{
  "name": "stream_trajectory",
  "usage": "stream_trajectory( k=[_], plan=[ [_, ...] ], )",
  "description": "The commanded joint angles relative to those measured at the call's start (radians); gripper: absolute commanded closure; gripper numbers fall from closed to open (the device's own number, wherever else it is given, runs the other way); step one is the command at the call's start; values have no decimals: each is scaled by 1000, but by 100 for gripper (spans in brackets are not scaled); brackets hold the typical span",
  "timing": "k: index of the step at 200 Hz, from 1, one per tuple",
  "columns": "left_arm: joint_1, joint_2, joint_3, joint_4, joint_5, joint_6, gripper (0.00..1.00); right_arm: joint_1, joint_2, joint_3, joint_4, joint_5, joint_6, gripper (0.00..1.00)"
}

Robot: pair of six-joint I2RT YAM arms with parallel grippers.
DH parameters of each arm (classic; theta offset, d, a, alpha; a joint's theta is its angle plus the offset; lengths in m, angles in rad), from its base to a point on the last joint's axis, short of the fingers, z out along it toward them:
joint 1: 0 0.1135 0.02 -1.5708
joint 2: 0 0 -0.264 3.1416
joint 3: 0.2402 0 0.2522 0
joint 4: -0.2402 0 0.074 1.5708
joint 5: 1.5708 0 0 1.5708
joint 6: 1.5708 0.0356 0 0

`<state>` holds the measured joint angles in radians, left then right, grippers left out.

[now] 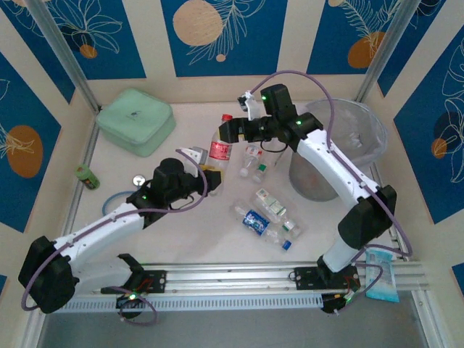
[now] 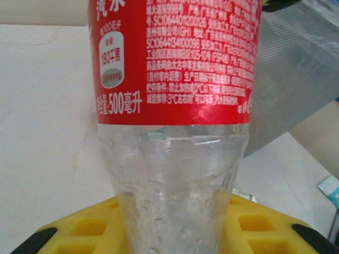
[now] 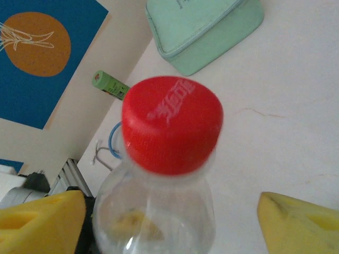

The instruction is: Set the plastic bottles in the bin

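One red-labelled bottle is held upright above mid-table, pinched low by the left gripper, its cap between the wide-apart jaws of the right gripper. At least five more bottles lie scattered just beside it. One bin stands near the right edge, and open table runs left to one case.

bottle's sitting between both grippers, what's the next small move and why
Probably close the right gripper on the neck of the red-labelled bottle. Its yellow fingers stand open either side of the neck, just below the red cap, not touching it. The left gripper holds the bottle low down. The bin stands on the right arm's side, so a handover looks sensible.
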<state>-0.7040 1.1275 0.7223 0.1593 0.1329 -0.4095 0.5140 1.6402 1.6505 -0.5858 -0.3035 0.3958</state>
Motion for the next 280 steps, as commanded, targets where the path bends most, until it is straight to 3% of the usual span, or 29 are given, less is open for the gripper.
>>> stream_trajectory(
  k=[1, 31, 68, 92, 114, 125, 134, 152, 174, 211, 239, 280],
  plan=[
    [0, 16, 0, 74, 70, 8, 100, -8, 14, 26, 56, -60, 37, 23],
    [0, 40, 1, 82, 94, 6, 100, -24, 28, 34, 53, -76, 36, 33],
    [-2, 38, -6, 81, 65, -13, 99, -32, 22, 37, 37, -78, 21, 59],
    [-1, 29, 0, 75, 53, -34, 75, -38, 12, 53, 21, -67, 4, 73],
    [-1, 19, 2, 77, 45, -54, 28, -49, 2, 124, -43, -31, -48, 80],
    [-1, 10, 0, 73, 31, -57, 12, -61, -8, 185, -94, 11, -85, 82],
    [-1, 5, -1, 65, 19, -62, 6, -70, -23, 231, -130, 47, -116, 84],
    [0, 4, -3, 50, -9, -83, 5, -92, -69, 321, -200, 153, -177, 87],
    [0, 23, -5, 58, -25, -106, 5, -112, -135, 395, -259, 385, -245, 91],
    [0, 80, 4, 93, -10, -136, 6, -182, -281, 326, -147, 729, -404, 100],
    [0, 108, 11, 100, -6, -142, 6, -266, -331, 259, -68, 796, -500, 100],
    [0, 124, 8, 104, -5, -155, 6, -317, -286, 251, -130, 855, -561, 100]
  ],
)
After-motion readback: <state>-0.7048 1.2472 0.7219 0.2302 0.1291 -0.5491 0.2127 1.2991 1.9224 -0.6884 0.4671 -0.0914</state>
